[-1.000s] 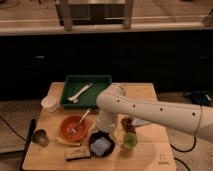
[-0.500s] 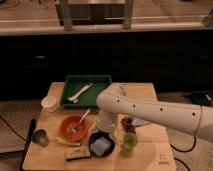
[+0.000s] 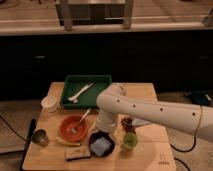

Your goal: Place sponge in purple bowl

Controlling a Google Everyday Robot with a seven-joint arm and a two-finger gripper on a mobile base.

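Table: wooden top [image 3: 147, 152], and everything I care about is down at its front edge.
Arm: the big white arm [image 3: 150, 111] comes in from the right of the view, bends, and drops toward the front middle of the table.
Green tray [image 3: 69, 84]: at the back, with a white utensil in it. Not part of this job.
Orange bowl [image 3: 62, 128]: front left, with a utensil leaning in it, just beside the bowl I actually want.
Purple bowl [image 3: 92, 145]: dark, nearly black, right under the end of the arm. A tan-and-dark block [image 3: 77, 152] sits close on its left and a small green cup [image 3: 130, 141] close on its right.
Sponge [image 3: 101, 146]: the light blue pad looks like it's lying flat inside the purple bowl.
Gripper [image 3: 104, 133]: directly above the back rim of the purple bowl, mostly hidden by the wrist. Honestly can't tell if it's open or closed, or if it has hold of the sponge.
Progress: I'd call the placement basically done.
Left: confirm the release, then lift the arm clear without tipping the bowl.
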